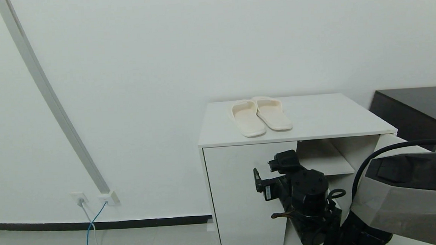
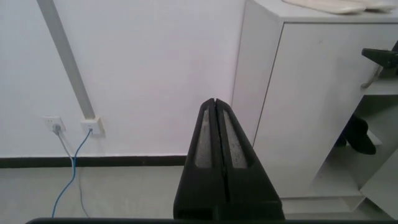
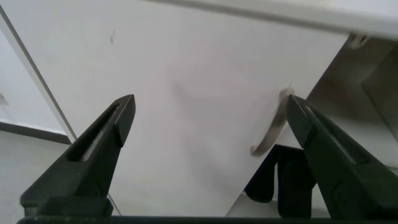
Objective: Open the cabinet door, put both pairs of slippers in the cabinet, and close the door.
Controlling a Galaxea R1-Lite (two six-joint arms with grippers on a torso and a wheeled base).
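1. White cabinet (image 1: 245,196): left door closed, right side open.
2. Right gripper (image 3: 208,118), fingers apart, faces the closed door. The handle (image 3: 270,127) sits between them, near one fingertip.
3. Left gripper (image 2: 214,124), fingers pressed together and empty, is off the cabinet's left.
4. Cream slippers (image 1: 260,116) lie atop the cabinet.
5. The wrist cameras catch dark slippers (image 3: 280,180) inside the cabinet.

The right arm (image 1: 307,187) is matte black with a round joint housing; a thick black hose (image 1: 412,143) arcs beside it. The left gripper (image 2: 214,104) has tapered black fingers (image 2: 200,146) with seemingly grey inset pads.

Fingers of the left gripper (image 2: 214,107) flush together; those of the right gripper (image 3: 209,101) wide apart.
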